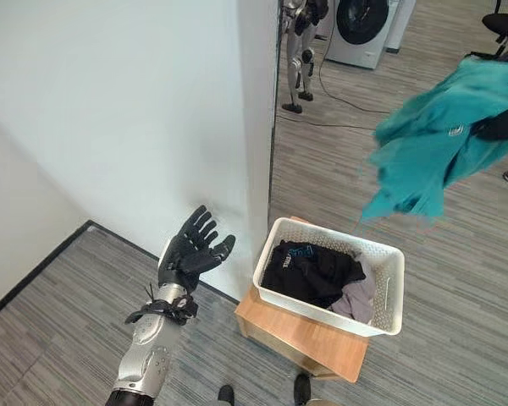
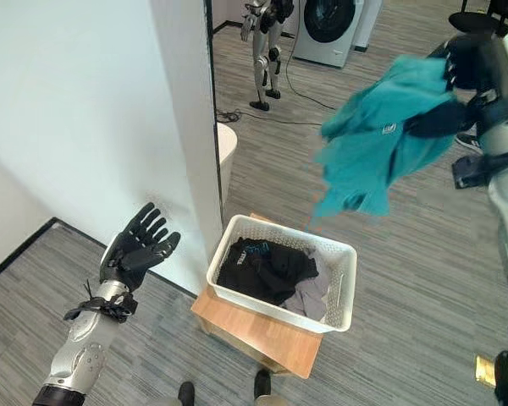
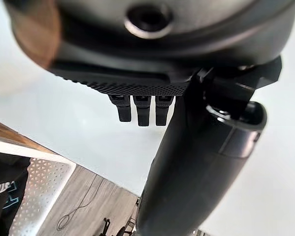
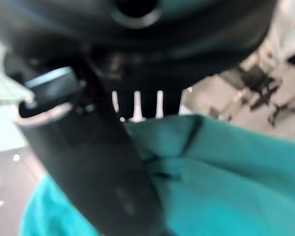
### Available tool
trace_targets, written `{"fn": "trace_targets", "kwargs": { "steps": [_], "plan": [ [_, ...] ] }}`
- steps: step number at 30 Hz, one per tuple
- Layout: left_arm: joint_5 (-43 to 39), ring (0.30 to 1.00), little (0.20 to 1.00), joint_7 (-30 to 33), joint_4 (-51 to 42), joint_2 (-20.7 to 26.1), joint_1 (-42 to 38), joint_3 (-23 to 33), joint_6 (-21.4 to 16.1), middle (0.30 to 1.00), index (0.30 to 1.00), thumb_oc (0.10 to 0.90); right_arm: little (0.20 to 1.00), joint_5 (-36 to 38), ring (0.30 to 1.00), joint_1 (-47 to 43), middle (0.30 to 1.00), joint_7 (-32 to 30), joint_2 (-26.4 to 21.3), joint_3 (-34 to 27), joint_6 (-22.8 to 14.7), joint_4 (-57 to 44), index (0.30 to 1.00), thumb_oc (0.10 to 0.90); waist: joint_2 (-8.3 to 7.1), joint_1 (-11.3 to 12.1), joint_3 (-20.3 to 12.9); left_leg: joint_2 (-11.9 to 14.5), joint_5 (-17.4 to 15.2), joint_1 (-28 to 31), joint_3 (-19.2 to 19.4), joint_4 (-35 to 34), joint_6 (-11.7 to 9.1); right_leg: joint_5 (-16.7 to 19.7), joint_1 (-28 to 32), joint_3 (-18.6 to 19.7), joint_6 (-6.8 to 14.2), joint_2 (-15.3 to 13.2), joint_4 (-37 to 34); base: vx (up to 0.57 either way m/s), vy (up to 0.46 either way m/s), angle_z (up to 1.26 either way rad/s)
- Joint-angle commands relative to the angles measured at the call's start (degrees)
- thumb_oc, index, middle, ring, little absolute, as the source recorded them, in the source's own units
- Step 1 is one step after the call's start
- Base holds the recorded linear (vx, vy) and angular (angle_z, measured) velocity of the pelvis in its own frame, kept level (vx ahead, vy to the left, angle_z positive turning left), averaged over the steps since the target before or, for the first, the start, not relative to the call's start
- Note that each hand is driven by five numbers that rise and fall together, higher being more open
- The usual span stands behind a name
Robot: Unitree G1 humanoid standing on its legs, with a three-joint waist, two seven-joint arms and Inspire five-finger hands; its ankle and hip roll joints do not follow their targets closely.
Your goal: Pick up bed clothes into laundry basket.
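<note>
Up and to the right of the laundry basket (image 2: 343, 279), the right hand (image 2: 466, 63) grips a teal garment (image 2: 377, 139); the left hand (image 1: 190, 249) is spread open.

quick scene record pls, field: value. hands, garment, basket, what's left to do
left hand: open, raised, holds nothing
right hand: shut on teal garment
teal garment: hanging in the air, up and to the right of the basket, apart from it
laundry basket: white, on a low wooden stand, beside a white wall
basket contents: dark clothes, grey cloth
remaining: teal garment not yet in basket
</note>
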Motion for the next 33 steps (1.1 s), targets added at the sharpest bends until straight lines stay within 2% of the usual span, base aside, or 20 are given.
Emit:
{"fn": "trace_targets", "kwargs": {
  "steps": [1, 8, 10, 12, 15, 19, 33],
  "plan": [
    [-1.96, 0.9, 0.9, -2.56, -3.82, 5.35, -3.0, -0.69, -4.43, 0.9, 0.9, 0.8, 0.3, 1.82, 0.3, -4.09, 0.3, 0.28, 1.99, 2.61, -4.68, -2.83, 0.3, 0.4, -5.77, 0.99, -7.1, -3.89, -0.18, -4.26, -0.73, 0.67, 1.07, -8.96, 2.3, -0.99, 3.62, -4.23, 4.69, -0.02, -0.02, -0.07],
    [-2.6, 0.9, 0.9, -3.46, -4.23, 6.35, -2.37, -1.26, -4.17, 0.9, 0.9, 0.8, 0.3, -6.02, 0.3, -13.4, 0.3, 5.02, -3.32, 17.09, -1.53, 2.18, 0.3, 0.4, -5.78, 0.88, -6.72, -3.59, 0.02, -4.26, -1.11, 0.68, 0.74, -9.04, 2.64, -1.2, 3.47, -3.94, 4.56, -0.01, 0.001, 0.01],
    [-2.73, 0.9, 0.9, -3.81, -3.96, 6.81, -2.59, -1.56, -4.11, 0.9, 0.9, 0.8, 0.3, -9.04, 0.3, -19.2, 0.3, 6.36, -4.8, 23.71, -0.72, 3.37, 0.3, 0.4, -5.63, 0.65, -6.54, -3.49, 0.19, -4.46, -1.44, 0.65, 0.62, -9.15, 2.52, -0.92, 3.37, -3.9, 4.74, -0.03, 0.011, 0.05],
    [-2.71, 0.9, 0.9, -3.86, -3.82, 6.81, -2.51, -1.52, -4.14, 0.9, 0.9, 0.8, 0.3, -9.83, 0.3, -20.74, 0.3, 6.31, -5.02, 25.24, -0.56, 3.79, 0.3, 0.4, -5.56, 0.52, -6.49, -3.47, 0.22, -4.53, -1.53, 0.66, 0.61, -9.18, 2.48, -0.78, 3.3, -3.89, 4.79, 0.0, 0.0, 0.0],
    [-2.72, 0.9, 0.9, -3.42, -2.47, 6.7, -2.0, -0.69, -4.36, 0.9, 0.9, 0.8, 0.3, -13.27, 0.3, -28.36, 0.3, 7.43, -5.99, 32.92, 0.42, 5.23, 0.3, 0.4, -5.7, 0.42, -6.33, -3.45, 0.35, -4.68, -1.69, 0.59, 0.47, -9.19, 2.35, -0.63, 3.14, -3.89, 4.72, 0.0, 0.0, 0.0],
    [-2.71, 0.9, 0.9, -3.77, -1.51, 6.66, -0.36, 0.16, -3.99, 0.9, 0.9, 0.8, 0.3, -14.68, 0.3, -34.31, 0.3, 8.89, -5.74, 38.7, 0.73, 6.21, 0.3, 0.4, -5.96, 0.57, -6.15, -3.5, 0.49, -4.78, -1.85, 0.59, 0.5, -9.09, 2.24, -0.6, 3.0, -3.82, 4.85, 0.0, 0.0, 0.0],
    [-2.53, 0.9, 0.9, -3.78, 0.35, 5.79, 1.55, 1.7, -3.36, 0.9, 0.9, 0.8, 0.3, -13.89, 0.3, -35.8, 0.3, 9.96, -6.31, 38.26, 0.36, -2.14, 0.3, 0.4, -6.71, 0.84, -6.28, -3.49, 0.44, -4.42, -1.62, 0.16, 0.4, -8.97, 3.2, -0.89, 3.22, -4.09, 4.02, 0.0, 0.0, 0.0]
  ]
}}
